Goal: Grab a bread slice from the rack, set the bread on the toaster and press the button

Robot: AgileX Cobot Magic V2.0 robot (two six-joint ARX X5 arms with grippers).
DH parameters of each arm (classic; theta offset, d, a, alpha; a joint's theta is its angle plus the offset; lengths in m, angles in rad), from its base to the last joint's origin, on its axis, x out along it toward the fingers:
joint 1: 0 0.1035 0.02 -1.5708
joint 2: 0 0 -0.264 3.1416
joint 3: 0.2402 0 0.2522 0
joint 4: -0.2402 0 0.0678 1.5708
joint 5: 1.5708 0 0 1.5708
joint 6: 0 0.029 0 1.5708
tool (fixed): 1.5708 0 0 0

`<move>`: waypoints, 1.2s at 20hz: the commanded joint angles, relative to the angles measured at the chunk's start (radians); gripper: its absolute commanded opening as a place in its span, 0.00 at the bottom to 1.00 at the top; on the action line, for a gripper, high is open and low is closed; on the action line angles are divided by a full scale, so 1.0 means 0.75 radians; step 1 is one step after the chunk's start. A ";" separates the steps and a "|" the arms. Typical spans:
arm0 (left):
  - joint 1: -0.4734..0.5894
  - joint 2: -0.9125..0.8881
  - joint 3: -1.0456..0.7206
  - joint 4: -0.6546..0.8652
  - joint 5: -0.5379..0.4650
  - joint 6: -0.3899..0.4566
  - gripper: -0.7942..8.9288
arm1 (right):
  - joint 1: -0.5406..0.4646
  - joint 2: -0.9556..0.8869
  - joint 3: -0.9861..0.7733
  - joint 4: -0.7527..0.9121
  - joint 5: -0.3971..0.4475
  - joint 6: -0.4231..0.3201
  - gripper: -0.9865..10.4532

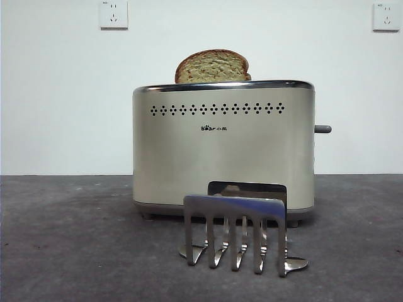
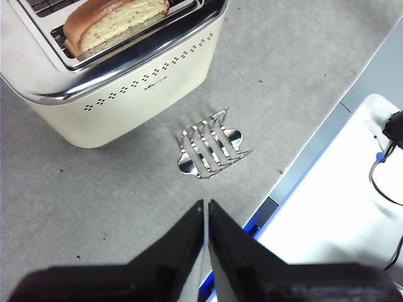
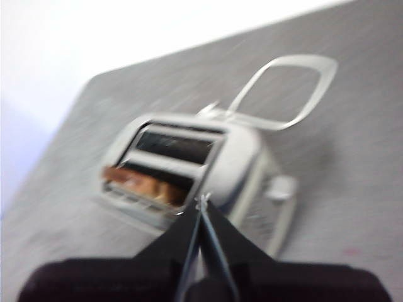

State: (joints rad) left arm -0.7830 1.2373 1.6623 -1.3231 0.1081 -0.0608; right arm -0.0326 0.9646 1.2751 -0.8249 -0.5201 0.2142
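Note:
The slice of bread (image 1: 212,66) stands in a slot of the cream toaster (image 1: 223,151), its rounded top sticking out above the chrome rim. The steel rack (image 1: 236,229) stands empty in front of the toaster. The dark button (image 1: 322,129) sticks out of the toaster's right end. No gripper shows in the front view. My left gripper (image 2: 206,204) is shut and empty, high above the table near the rack (image 2: 211,150), with the bread (image 2: 116,22) beyond. My right gripper (image 3: 201,201) is shut and empty above the toaster's (image 3: 239,163) end in a blurred view, with the button (image 3: 281,187) below it.
Two white wall sockets (image 1: 113,14) (image 1: 385,16) are on the back wall. A white cord loop (image 3: 315,88) lies behind the toaster. In the left wrist view the grey table ends at a blue-edged white surface (image 2: 340,201) with black cables (image 2: 387,157).

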 commanded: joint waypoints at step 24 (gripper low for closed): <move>0.444 -0.262 -0.368 0.309 -0.004 0.239 0.10 | -0.001 0.073 0.336 -0.727 0.681 -0.114 0.09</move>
State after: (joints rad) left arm -0.4633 1.0527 1.4372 -1.1328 0.1078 0.0418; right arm -0.0330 1.0138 1.5265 -1.3556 -0.0105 0.1368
